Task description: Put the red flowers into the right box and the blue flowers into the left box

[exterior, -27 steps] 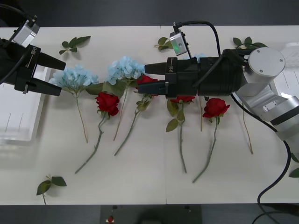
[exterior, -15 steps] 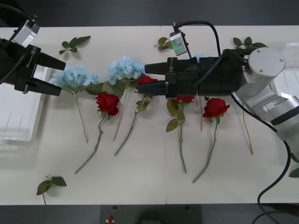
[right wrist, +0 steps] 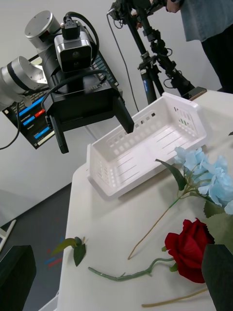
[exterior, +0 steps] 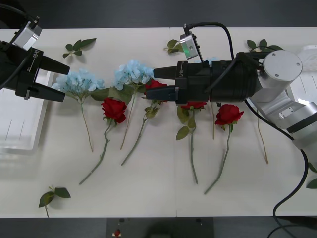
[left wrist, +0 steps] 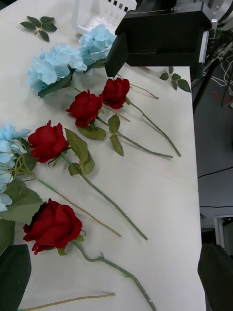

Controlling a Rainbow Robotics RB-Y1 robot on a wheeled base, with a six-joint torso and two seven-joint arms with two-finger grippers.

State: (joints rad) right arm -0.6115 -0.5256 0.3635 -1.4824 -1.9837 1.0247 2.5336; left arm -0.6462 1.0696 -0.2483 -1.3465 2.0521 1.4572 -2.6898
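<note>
Comparing the front view with the two taken just before, no displacement is detected: both arms are held stationary and every stem lies where it lay. No progress on the task can therefore be recorded for this interval.

The left gripper (exterior: 66, 83) is held above the table (exterior: 148, 188) with its jaws spread wide and nothing between them. It is pointed at the nearest of the blue flowers (exterior: 79, 83), which lies just beside the left box (exterior: 20, 124). The right gripper (exterior: 150, 84) is extended toward the middle of the row, also spread wide and empty. One of the red flowers (exterior: 114, 109) lies just beside it, and another bloom is seen partly under its fingertips.

All four red flowers and the blue flowers are spread on the table in a loose row, heads away from the robot and stems toward it. The third blue head is largely hidden by the right arm. Both boxes are judged to be empty (the right box (exterior: 309, 87) is seen at the table's edge, well apart from the roses). Loose leaf sprigs (exterior: 54, 194) are scattered about and are not to be sorted.

The pause is judged to precede a first grasp; neither descent nor closure has begun. A thin stem may slip from wide jaws, so a grasp near the head is advised
</note>
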